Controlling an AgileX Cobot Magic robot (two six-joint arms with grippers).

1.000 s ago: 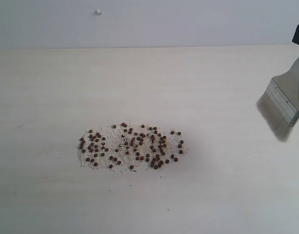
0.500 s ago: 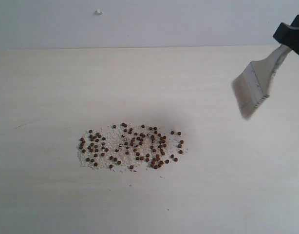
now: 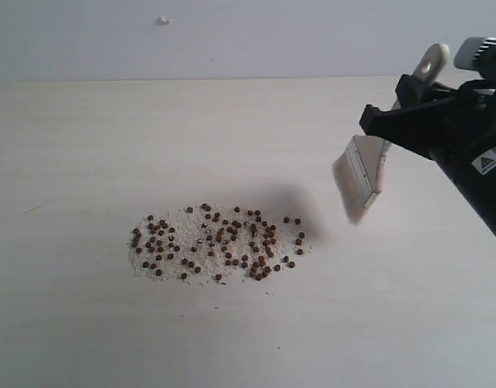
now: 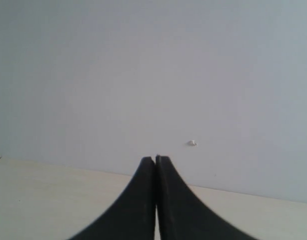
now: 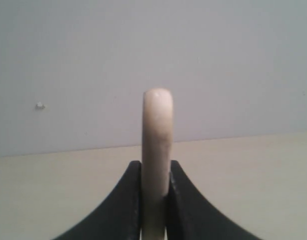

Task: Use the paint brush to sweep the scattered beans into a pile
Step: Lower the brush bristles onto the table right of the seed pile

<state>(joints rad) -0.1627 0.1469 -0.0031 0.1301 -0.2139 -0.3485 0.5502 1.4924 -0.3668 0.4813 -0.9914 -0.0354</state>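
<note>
The beans (image 3: 220,241) lie on the table (image 3: 111,145), near the middle of it. They are small, round and red-brown. They sit spread out in a wide, flat patch, not in a heap. Fine white grains (image 3: 191,220) lie under and between them.

The brush (image 3: 367,166) is up and to the right of the beans, and it does not touch them. It is tilted. Its pale bristles (image 3: 349,190) point down toward the bean side, and the end of its handle (image 3: 432,58) points up toward the wall (image 3: 272,36). A soft shadow (image 3: 292,202) falls on the table by the right end of the bean patch.

The right gripper (image 3: 396,109) holds the brush by its wooden handle. In the right wrist view, its two black fingers (image 5: 133,172) press on both flat sides of the handle (image 5: 157,130).

The left gripper (image 4: 155,159) is closed with nothing in it, and its two tips touch. It shows only in the left wrist view, pointing at the wall.

A tiny white speck (image 3: 163,19) sits on the wall.
</note>
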